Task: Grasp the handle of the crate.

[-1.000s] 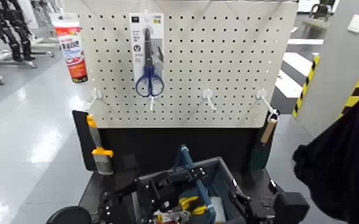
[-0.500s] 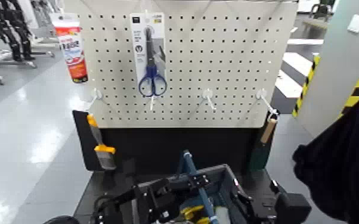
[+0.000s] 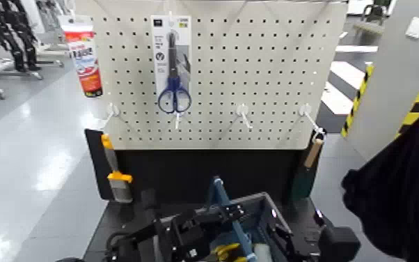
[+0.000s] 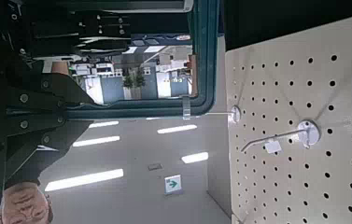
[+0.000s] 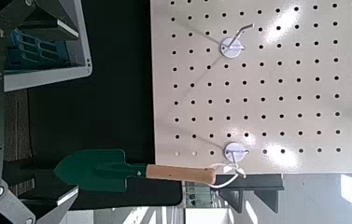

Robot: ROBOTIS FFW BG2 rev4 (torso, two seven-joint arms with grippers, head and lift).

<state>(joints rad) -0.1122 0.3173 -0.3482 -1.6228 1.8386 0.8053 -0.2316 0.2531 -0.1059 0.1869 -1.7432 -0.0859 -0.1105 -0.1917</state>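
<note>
A white pegboard [image 3: 254, 70] stands behind a dark table. Low in front of it sits the crate [image 3: 254, 223], its handle [image 3: 225, 209] raised upright. The left gripper [image 3: 209, 216] is at the handle; whether it grips cannot be told. The right gripper [image 3: 289, 240] sits beside the crate, state unclear. Scissors [image 3: 174, 87] hang above.

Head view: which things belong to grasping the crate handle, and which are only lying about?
Job: handle; crate; left gripper at the handle; right gripper beside the crate.
Idle: scissors, tube, orange-handled tool, trowel, pegboard.
</note>
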